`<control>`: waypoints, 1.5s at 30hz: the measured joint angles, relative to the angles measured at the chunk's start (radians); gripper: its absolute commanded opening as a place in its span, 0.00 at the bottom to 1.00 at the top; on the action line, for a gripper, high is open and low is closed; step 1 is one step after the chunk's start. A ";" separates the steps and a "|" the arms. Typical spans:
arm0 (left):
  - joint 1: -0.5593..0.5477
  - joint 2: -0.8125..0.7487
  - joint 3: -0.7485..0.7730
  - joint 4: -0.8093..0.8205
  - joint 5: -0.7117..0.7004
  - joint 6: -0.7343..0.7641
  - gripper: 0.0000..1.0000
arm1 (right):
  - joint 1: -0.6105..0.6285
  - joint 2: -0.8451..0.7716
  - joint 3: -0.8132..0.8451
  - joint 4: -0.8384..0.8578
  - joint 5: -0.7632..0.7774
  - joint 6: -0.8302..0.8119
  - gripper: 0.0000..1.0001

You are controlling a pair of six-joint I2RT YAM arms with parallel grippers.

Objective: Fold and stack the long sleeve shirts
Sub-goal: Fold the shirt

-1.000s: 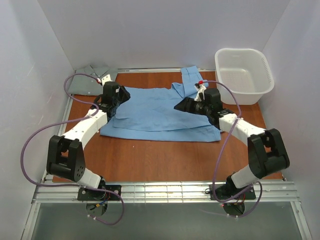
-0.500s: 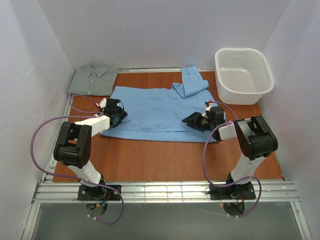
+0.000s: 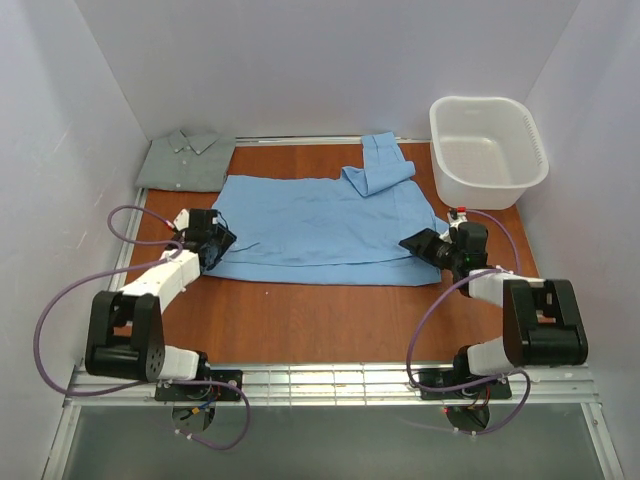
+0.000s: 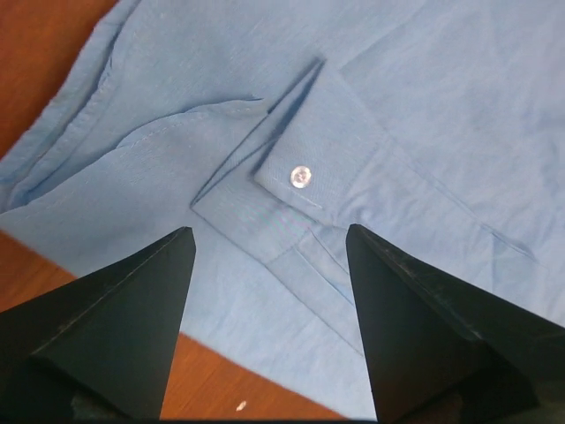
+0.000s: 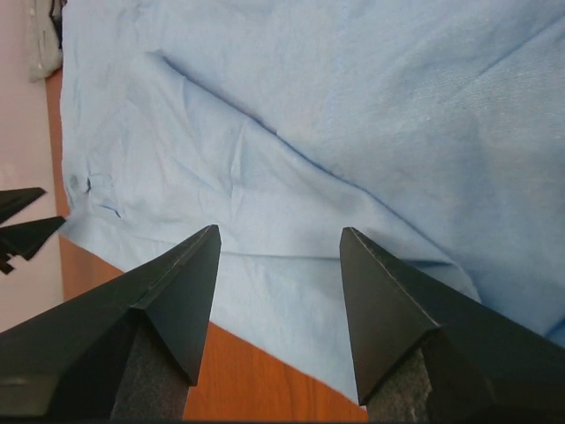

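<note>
Two spread grippers, one layered hem: how the fold could slip

Both grippers stood with jaws apart and nothing between them. The left gripper (image 4: pixel 269 231) hung just over the edge of the sky-blue shirt (image 3: pixel 320 225), at the corner farthest from the white basket (image 3: pixel 480 185). The right gripper (image 5: pixel 279 230) hung over the same edge at the corner nearer the basket. That shirt lay spread flat on the table (image 3: pixel 320 320) just beside the basket and stretched away from it. One sleeve (image 3: pixel 380 165) lay doubled back at the end closest to the basket. The grey-green shirt (image 3: pixel 185 160) sat folded well apart from the basket, beyond the blue shirt's far end.

The likeliest trouble was a partial pinch. The hem under each gripper showed several overlapping layers, so closing there could have caught only the top sheet and left the rest lying on the table. Ahead of the left jaws lay a buttoned cuff (image 4: pixel 301 176). Catching it instead of the hem would probably have dragged the sleeve out of place. Uneven grips at the two corners would have skewed the fold line. A hard lift might also have shaken the doubled sleeve loose beside the basket. Jaws driven too low risked scraping the bare wood.
</note>
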 measured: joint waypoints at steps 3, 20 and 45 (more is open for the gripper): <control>0.000 -0.097 0.004 -0.039 -0.013 0.039 0.67 | 0.000 -0.111 0.009 -0.111 0.024 -0.054 0.52; 0.059 0.039 -0.039 -0.040 -0.029 0.060 0.54 | -0.037 -0.105 0.019 -0.402 0.113 -0.143 0.35; -0.043 -0.238 0.056 -0.218 0.010 0.196 0.72 | 0.328 -0.215 0.387 -0.787 0.402 -0.347 0.36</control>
